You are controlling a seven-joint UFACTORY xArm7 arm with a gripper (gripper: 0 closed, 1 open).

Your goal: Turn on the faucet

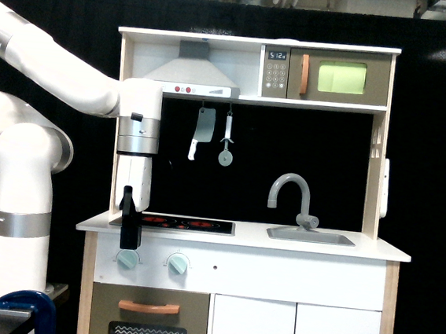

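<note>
— Gripper [129,237] hangs at the stove's front edge, over the knobs [128,260]. Fingers? Can't tell.
— Faucet [291,196]?
— Well apart, behind the sink [311,236], toward the exterior view's right.

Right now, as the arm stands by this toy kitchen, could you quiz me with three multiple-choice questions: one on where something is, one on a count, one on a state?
1. Where does the grey gooseneck faucet stand?
A. Behind the sink basin, toward the exterior view's right
B. On the cooktop
C. On top of the microwave

2. How many pale teal stove knobs are on the front panel?
A. One
B. Two
C. Four

3. How does the gripper stand relative to the faucet?
A. Clamped on its lever
B. Touching its spout
C. Apart from it, down at the counter's front edge by the cooktop

Answers: 1 A, the faucet rises from the sink's back edge. 2 B, two knobs sit side by side. 3 C, the whole cooktop separates them.
</note>
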